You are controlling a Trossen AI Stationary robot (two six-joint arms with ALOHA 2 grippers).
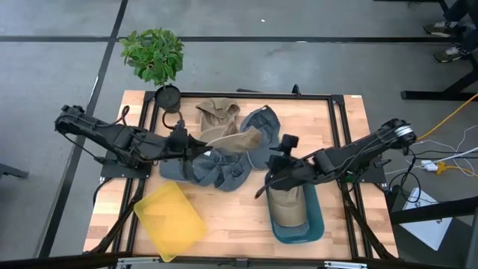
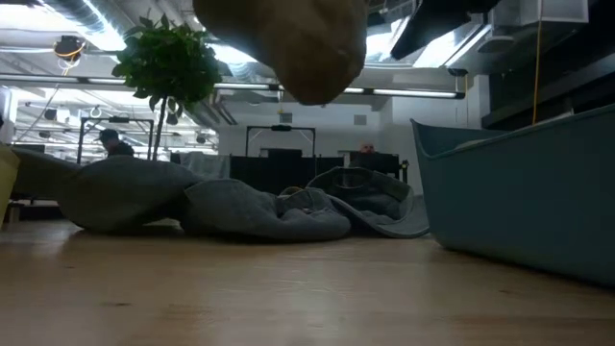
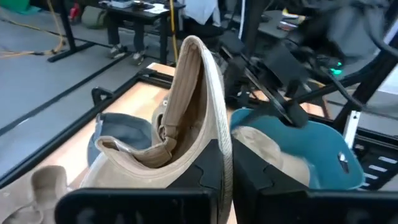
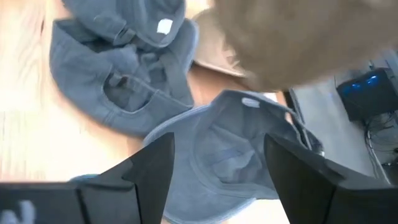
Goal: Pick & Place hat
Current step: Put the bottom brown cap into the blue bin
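From above, my left fingers (image 1: 200, 142) pinch the tan cotton cap (image 1: 237, 140) by its brim, lifted over the pile of grey-blue fabric caps (image 1: 216, 170) mid-worktop. My right fingers (image 1: 278, 179) hover just beyond the far edge of the teal plastic bin (image 1: 312, 224), where another tan cap (image 1: 287, 205) already lies. A yellow plastic tray (image 1: 170, 220) rests on the wooden worktop (image 1: 231, 224).

At worktop level, the held tan cap (image 2: 298, 43) hangs above the grey-blue heap (image 2: 211, 207), the teal bin's wall (image 2: 519, 192) alongside.

Through my left wrist, my fingers (image 3: 229, 180) press together on the cap's brim (image 3: 196, 99). I judge it light, soft and floppy; the stiffer brim is the surest hold.

Through my right wrist, my fingers (image 4: 214, 171) are spread wide, empty, over a grey-blue cap (image 4: 242, 143).
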